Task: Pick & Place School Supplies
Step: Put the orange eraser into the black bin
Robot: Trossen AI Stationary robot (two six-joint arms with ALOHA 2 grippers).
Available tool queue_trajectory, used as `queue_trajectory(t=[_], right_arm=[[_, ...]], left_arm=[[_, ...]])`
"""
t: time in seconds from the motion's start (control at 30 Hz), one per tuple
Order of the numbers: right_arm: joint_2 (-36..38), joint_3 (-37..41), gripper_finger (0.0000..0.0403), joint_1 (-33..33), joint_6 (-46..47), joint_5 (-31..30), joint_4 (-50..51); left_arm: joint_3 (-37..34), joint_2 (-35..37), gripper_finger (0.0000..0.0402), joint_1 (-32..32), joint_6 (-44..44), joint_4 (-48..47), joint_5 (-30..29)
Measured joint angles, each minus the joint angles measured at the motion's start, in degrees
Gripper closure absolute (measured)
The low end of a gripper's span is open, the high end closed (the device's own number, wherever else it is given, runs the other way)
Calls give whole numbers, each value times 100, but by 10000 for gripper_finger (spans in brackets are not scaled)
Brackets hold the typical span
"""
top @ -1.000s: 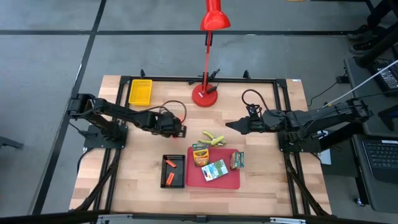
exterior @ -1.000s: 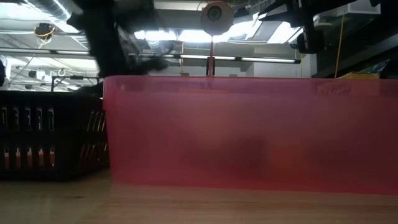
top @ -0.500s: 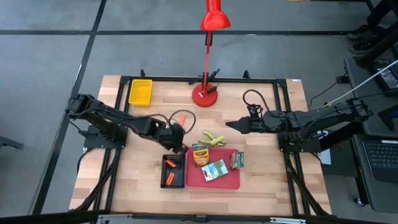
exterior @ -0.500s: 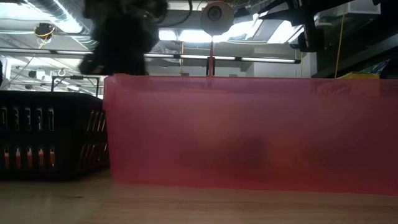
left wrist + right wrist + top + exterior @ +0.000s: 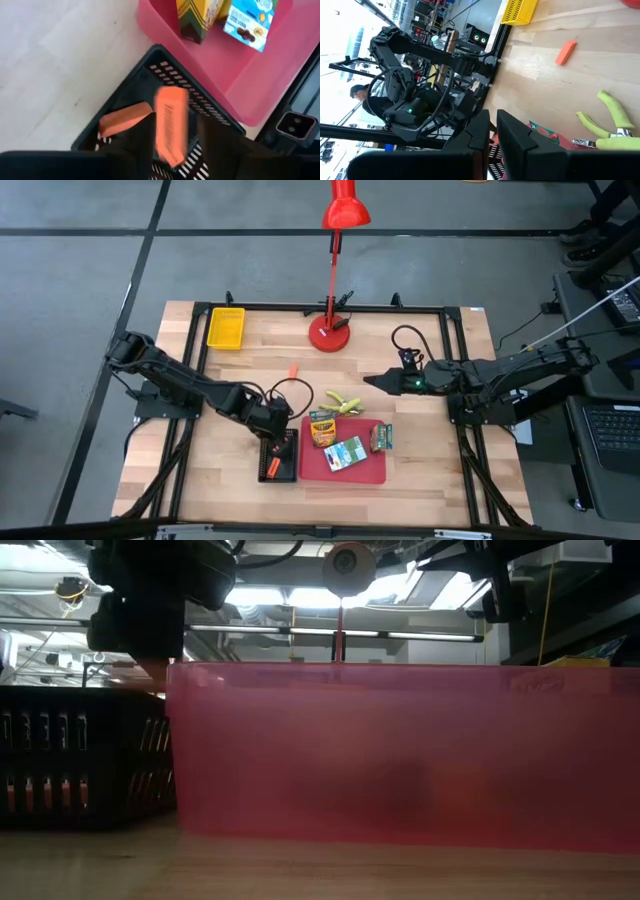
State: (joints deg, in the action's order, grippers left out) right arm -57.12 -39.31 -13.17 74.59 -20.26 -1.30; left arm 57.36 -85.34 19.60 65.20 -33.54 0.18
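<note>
- Black slotted plastic tray (image 5: 279,456) sits on your pale wooden table (image 5: 430,480), touching the left side of the flat red tray (image 5: 345,471).
- Your left gripper (image 5: 277,429) hovers over the black tray's far end. In its wrist view a short orange stick (image 5: 171,125) stands between the two dark fingers (image 5: 143,145); you cannot tell from here whether they grip it or have let go, and the jaws look part open.
- You see a second orange stick (image 5: 124,119) lying on the black tray's floor beside it, and orange pieces (image 5: 270,468) show at the tray's near end from above.
- One more orange stick (image 5: 293,370) lies alone on the bare wood, between the black tray and the red desk lamp's base (image 5: 329,333).
- Your three printed boxes (image 5: 346,452) are in or on the edge of the red tray; the leftmost box (image 5: 321,427) lies across its far-left corner.
- Your yellow-green scissors-like tool (image 5: 343,401) lies on the table just beyond the red tray.
- Your right gripper (image 5: 385,383) waits above the table, near the scissors-like tool, its fingers almost together and holding nothing.
- Your yellow tray (image 5: 226,328) rests at the far-left corner.
</note>
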Motion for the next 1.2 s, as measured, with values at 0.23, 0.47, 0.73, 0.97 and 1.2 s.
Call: queue_trajectory(t=[0.23,0.47,0.73,0.97,1.2], right_arm=[[0,0,362,-2,24,-31,0],[0,0,362,-7,34,-177,0],[0,0,362,-7,-54,-182,0],[0,0,362,-7,-98,-289,-33],[1,0,362,-6,-164,-290,-10]], left_arm=[[0,0,200,-190,-190,-7,-427],[0,-36,208,-1458,528,-191,-1307],[-4,-887,240,-2905,-137,-23,-1285],[156,-1678,208,-3163,-711,98,-1088],[398,-1952,191,-3178,-900,201,-1118]])
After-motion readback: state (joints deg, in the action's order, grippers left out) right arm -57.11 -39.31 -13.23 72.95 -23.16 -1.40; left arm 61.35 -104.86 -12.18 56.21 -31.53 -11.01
